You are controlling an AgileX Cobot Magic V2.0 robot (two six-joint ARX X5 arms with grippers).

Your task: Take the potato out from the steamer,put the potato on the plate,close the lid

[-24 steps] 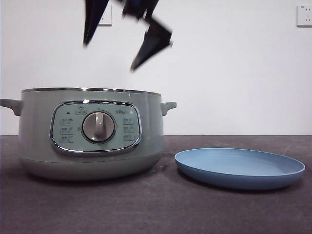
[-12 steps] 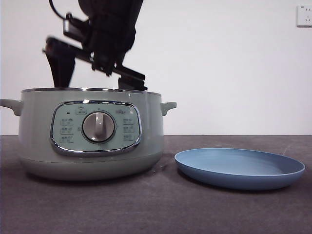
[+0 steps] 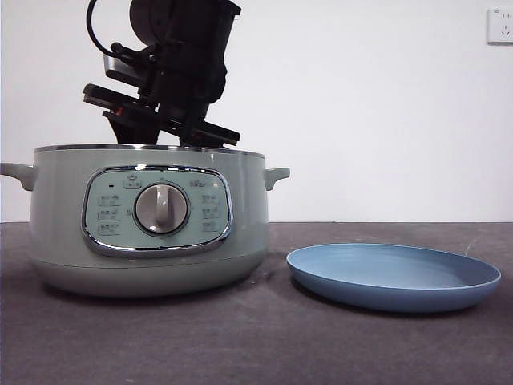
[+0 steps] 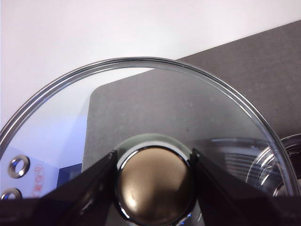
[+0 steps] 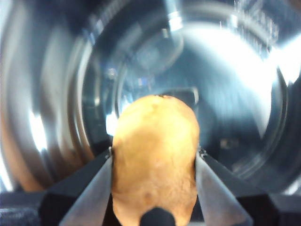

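Inside steamer [image 3: 148, 220], right gripper [image 5: 154, 162] clamps potato [image 5: 155, 160], walls close.

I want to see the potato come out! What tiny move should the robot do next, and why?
Probably lift it straight up. The right hand is down inside the steamer, its jaws shut on the potato, and the plate beside the steamer has nothing on it. The left hand holds the lid by its knob.

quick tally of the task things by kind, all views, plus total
potato: 1
steamer: 1
plate: 1
lid: 1
total: 4
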